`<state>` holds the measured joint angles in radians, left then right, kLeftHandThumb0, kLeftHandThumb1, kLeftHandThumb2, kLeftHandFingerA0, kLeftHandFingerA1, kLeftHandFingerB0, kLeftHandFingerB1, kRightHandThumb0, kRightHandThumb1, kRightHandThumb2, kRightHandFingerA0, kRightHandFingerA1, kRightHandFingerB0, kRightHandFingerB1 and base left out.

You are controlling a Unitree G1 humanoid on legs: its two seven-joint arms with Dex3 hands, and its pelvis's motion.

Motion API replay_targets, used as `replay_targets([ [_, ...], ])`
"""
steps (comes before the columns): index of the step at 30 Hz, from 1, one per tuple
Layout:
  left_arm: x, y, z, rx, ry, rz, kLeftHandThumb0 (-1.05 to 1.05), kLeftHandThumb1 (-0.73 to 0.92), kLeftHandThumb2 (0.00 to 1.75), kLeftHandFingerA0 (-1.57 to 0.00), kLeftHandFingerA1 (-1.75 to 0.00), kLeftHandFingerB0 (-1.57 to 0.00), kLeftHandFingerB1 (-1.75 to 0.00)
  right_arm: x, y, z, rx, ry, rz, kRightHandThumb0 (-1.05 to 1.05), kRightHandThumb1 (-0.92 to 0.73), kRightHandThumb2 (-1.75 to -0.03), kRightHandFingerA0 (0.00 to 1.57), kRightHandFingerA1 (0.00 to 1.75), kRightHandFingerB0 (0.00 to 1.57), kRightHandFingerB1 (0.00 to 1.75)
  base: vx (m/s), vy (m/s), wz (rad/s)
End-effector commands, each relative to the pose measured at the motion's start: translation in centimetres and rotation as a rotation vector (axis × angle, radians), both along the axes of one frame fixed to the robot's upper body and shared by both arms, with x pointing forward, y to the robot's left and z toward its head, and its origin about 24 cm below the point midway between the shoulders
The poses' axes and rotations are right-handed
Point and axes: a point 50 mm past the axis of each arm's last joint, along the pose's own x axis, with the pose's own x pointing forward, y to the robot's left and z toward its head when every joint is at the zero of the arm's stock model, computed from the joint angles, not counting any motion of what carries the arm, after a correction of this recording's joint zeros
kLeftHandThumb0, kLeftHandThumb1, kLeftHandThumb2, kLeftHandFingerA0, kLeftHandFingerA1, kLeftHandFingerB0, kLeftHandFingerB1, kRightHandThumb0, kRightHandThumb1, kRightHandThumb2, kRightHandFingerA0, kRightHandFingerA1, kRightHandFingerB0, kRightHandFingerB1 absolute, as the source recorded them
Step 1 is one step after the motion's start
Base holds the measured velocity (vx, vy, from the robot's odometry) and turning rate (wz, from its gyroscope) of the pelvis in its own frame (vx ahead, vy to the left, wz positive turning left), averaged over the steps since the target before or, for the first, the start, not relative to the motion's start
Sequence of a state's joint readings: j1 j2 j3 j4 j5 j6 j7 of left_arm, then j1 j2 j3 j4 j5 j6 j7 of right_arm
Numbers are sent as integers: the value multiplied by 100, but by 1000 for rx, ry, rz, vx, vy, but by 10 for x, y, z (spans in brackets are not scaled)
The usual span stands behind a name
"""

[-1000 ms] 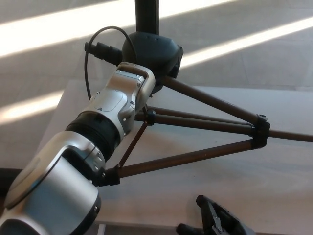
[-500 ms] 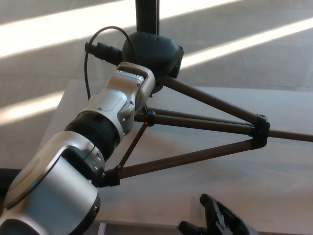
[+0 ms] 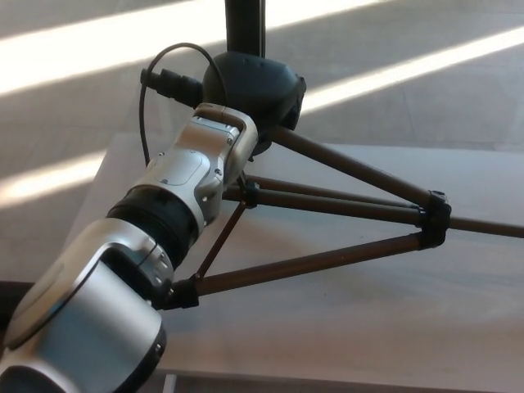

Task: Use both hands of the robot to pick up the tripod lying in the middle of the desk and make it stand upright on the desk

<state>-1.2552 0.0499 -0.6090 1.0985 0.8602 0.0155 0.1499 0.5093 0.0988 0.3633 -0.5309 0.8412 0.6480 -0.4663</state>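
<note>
Head view, looking down past the robot's left arm (image 3: 123, 262), which enters from the lower left and fills much of that side with its silver and black casing. The left robot hand (image 3: 250, 90) is the black rounded mass at the top centre, set at the end of one of the tripod's legs; whether its fingers are closed round the leg or merely resting on it cannot be told, since the fingers are hidden behind the wrist. A black cable (image 3: 151, 90) loops from the wrist on the picture's left. The tripod lies sideways with its column running out of the right edge and its brown legs splayed to the left over the pale counter (image 3: 393, 327). One leg runs from the hand down to a black clamp (image 3: 434, 219) where the legs meet, and the column goes on past the right edge; a second leg lies below it, ending in a black fitting beside the forearm at the lower left. Thin braces link the legs near the wrist. Beyond the counter lies a grey floor (image 3: 426, 90) crossed by bright bands of light. The right robot hand does not appear.
</note>
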Motion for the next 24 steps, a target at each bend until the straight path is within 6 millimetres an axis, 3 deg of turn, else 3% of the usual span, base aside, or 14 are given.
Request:
replay_targets([
  [1,3,14,33,-43,-154,13,-22,57,90,-91,-144,-80,-103,-75,21,32,167,205,179,-66,-76,-62,20,85,27,51,0,0,0],
  [2,3,14,33,-38,-161,13,-22,57,90,-90,-151,-79,-106,-75,18,36,185,190,192,-67,-61,-100,33,74,19,52,0,0,0],
  [3,3,14,32,-38,-163,11,-22,57,90,-90,-151,-79,-106,-72,17,39,198,171,192,-67,-61,-100,33,74,19,52,0,0,0],
  [4,3,14,32,-36,-159,13,-22,57,89,-90,-151,-79,-105,-66,15,41,210,150,178,-71,-70,-66,24,77,27,46,0,0,0],
  [5,2,13,30,-38,-160,10,-23,58,89,-90,-150,-79,-106,-49,11,47,194,76,146,-71,-59,-94,26,68,20,49,0,0,0],
  [6,3,14,29,-43,-149,12,-23,59,89,-89,-155,-78,-107,-42,11,52,186,61,98,-68,-73,-62,29,72,32,38,0,0,0],
  [12,3,16,26,-21,-151,13,-22,58,86,-92,-140,-80,-95,-1,5,72,219,-105,-6,-67,-73,-62,36,76,37,44,0,0,0],
  [13,3,16,25,-27,-148,12,-21,57,84,-92,-147,-80,-99,5,5,78,208,-129,-21,-69,-58,-95,38,72,32,55,0,0,0],
  [14,3,17,25,-26,-144,14,-22,57,85,-92,-145,-79,-97,9,6,84,200,-147,-38,-69,-72,-61,40,78,38,45,0,0,0],
  [17,2,20,21,-16,-165,10,-23,56,89,-94,-155,-83,-115,21,8,101,235,-221,-55,-69,-71,-61,46,81,43,46,0,0,0],
  [20,2,22,18,-15,-162,12,-21,55,89,-93,-148,-82,-110,25,7,108,236,-255,-45,-70,-71,-61,49,79,44,45,0,0,0],
  [21,2,22,17,-3,-162,13,-21,55,89,-93,-123,-82,-90,29,6,110,227,-267,-56,-69,-72,-62,45,82,44,46,0,0,0],
  [22,2,22,16,-3,-162,12,-21,55,89,-93,-123,-82,-90,29,6,111,226,-264,-56,-69,-72,-62,45,82,44,46,0,0,0],
  [24,2,22,15,-18,-151,17,-21,55,91,-91,-147,-81,-110,38,3,109,211,-271,-82,-68,-73,-62,41,84,40,47,0,0,0],
])
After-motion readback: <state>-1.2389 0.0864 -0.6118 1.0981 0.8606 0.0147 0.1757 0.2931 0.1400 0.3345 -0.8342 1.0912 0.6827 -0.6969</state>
